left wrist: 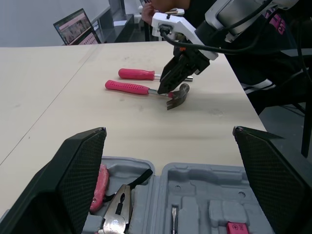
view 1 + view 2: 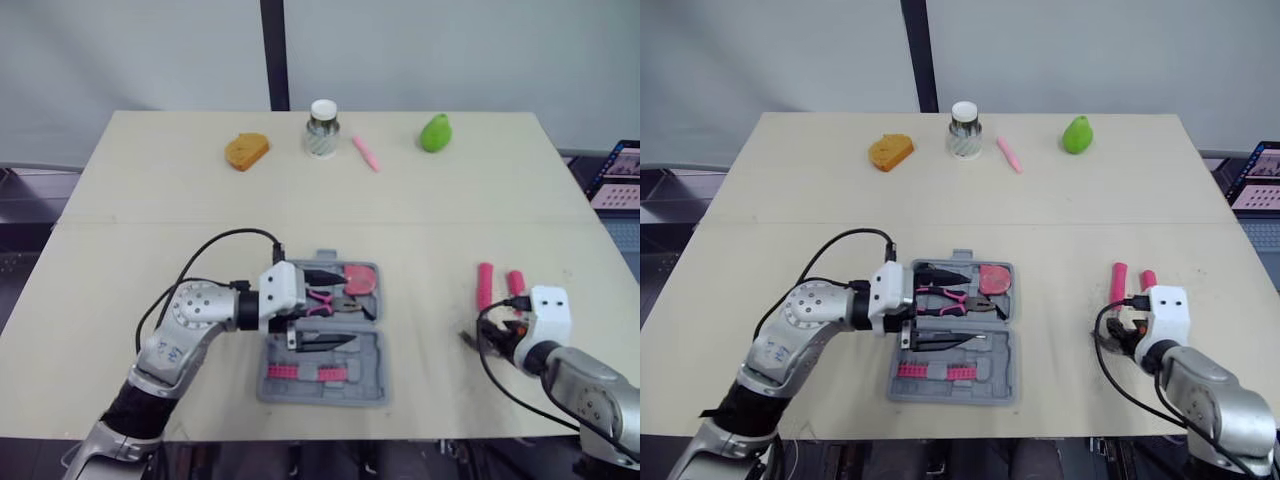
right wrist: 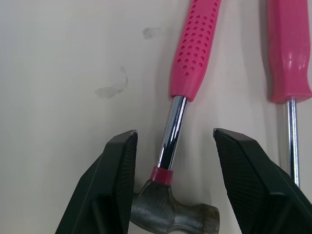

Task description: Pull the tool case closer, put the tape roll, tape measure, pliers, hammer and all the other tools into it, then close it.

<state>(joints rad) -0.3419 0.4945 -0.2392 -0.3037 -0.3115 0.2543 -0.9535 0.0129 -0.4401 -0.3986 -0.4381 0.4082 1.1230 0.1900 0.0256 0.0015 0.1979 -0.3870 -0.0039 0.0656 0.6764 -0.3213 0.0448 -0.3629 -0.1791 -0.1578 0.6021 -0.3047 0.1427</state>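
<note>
Beige table (image 2: 150, 220) carries the open grey tool case (image 2: 325, 385), which lies directly beneath the left gripper (image 2: 325, 308); its fingers are spread wide and hold nothing. The pink-handled hammer (image 3: 187, 73) lies flat with its steel shaft in the gap between the parted fingers of the right gripper (image 3: 175, 131), not squeezed. A pink screwdriver (image 3: 287, 48) lies just beside that gripper. Pliers (image 1: 119, 212) sit in the case under the left fingers.

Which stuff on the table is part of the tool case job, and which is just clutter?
Job: tool case, pliers, hammer, screwdriver.
Clutter: orange bread-shaped piece, white-lidded jar, pink stick, green pear-shaped thing.
</note>
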